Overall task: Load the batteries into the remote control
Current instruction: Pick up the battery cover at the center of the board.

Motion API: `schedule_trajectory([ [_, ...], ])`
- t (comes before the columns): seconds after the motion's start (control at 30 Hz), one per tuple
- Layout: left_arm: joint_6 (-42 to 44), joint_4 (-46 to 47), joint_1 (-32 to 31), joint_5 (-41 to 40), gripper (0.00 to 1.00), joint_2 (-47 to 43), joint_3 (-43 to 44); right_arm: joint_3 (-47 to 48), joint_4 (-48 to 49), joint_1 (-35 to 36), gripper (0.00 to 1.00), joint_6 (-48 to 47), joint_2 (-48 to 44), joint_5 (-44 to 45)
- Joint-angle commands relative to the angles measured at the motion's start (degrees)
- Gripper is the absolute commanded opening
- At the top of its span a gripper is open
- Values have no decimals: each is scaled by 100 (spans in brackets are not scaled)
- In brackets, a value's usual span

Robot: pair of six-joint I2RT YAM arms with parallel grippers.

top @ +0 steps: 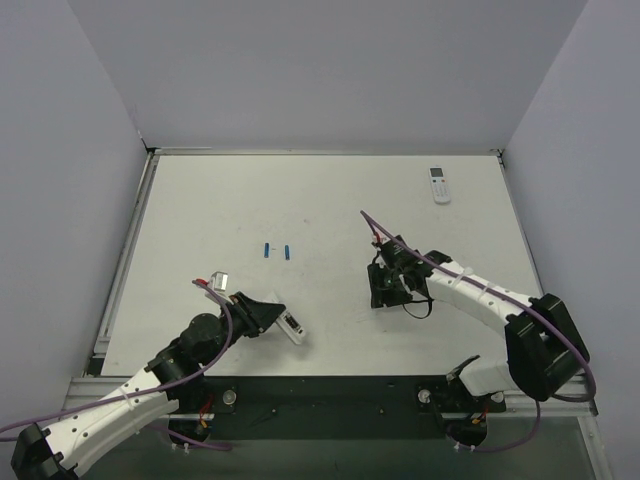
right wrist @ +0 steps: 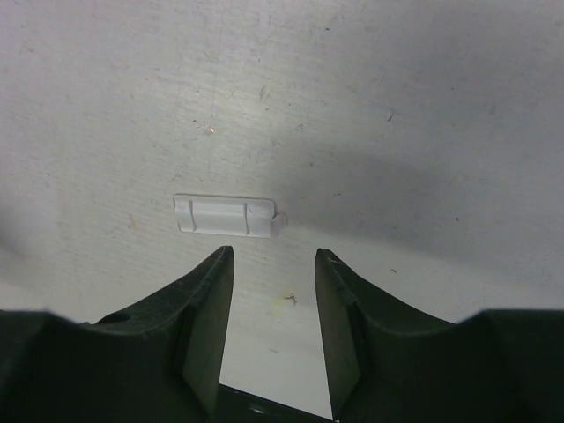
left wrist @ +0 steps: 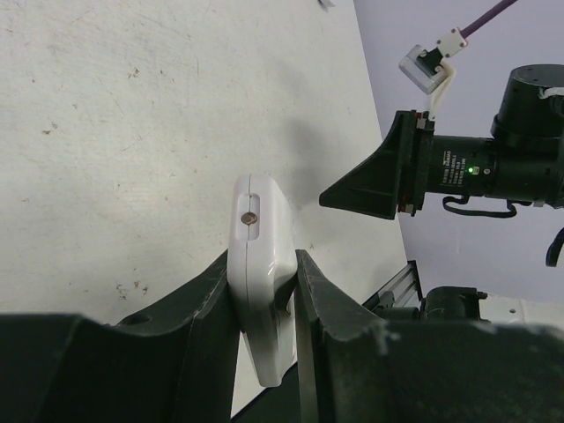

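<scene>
My left gripper (top: pixel 268 314) is shut on the slim white remote control (top: pixel 291 325) near the table's front left. In the left wrist view the remote (left wrist: pixel 257 264) stands edge-on, pinched between the two fingers of the left gripper (left wrist: pixel 264 273). Two small blue batteries (top: pixel 267 250) (top: pixel 287 250) lie side by side at mid table, apart from both grippers. My right gripper (top: pixel 384 288) is open and empty at centre right. In the right wrist view it (right wrist: pixel 273 260) hovers just short of a small white battery cover (right wrist: pixel 225 215) lying flat on the table.
A rounder white remote with a small dark screen (top: pixel 439 184) lies at the far right of the table (top: pixel 200 210). The right arm's gripper shows in the left wrist view (left wrist: pixel 370 185). Grey walls enclose the table on three sides.
</scene>
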Motion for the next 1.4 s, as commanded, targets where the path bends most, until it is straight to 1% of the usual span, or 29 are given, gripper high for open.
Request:
schedule_trajectory([
  [0.0, -132, 157, 46, -31, 0, -4, 25, -48, 6, -18, 36, -22, 327, -159],
  [0.47, -510, 219, 63, -57, 0, 259, -1, -92, 305, 61, 18, -84, 1004, -282],
  [0.6, -616, 280, 63, -40, 0, 435, 7, -110, 341, 87, 11, -119, 978, -204],
  [0.7, -712, 289, 63, -40, 0, 479, 7, -101, 332, 140, 3, -189, 864, -168],
  [0.77, -852, 263, 72, -66, 0, 479, -1, -66, 306, 254, 0, -251, 697, -98],
  [0.9, -1213, 227, 90, -75, 0, 497, -36, 83, 218, 736, 0, -514, 241, 700],
  [0.93, -1266, 254, 81, -57, 0, 497, -63, 170, 183, 824, 0, -645, 66, 1128],
  [1.0, -1363, 342, 98, -22, 0, 506, -81, 259, 165, 1114, 0, -786, -111, 1474],
  [1.03, -1372, 342, 98, -13, 0, 523, -72, 320, 174, 1220, 0, -944, -295, 1824],
  [1.1, -1451, 368, 98, 31, 0, 523, -63, 382, 226, 1510, 0, -1164, -480, 2116],
  [1.2, -1626, 491, 107, 101, 0, 549, -72, 382, 524, 1958, 0, -1717, -946, 2713],
  [1.23, -1731, 526, 98, 127, 0, 550, -63, 339, 821, 2081, 0, -1901, -1208, 2863],
  [1.27, -1776, 579, 107, 145, 0, 567, -72, 243, 989, 2247, 0, -2390, -1324, 3151],
  [1.33, -1898, 737, 107, 215, 0, 602, -46, 137, 1516, 2669, 0, -2850, -1605, 3434],
  [1.37, -1934, 772, 107, 241, 0, 637, -28, 14, 1701, 2802, 0, -3253, -1676, 3688],
])
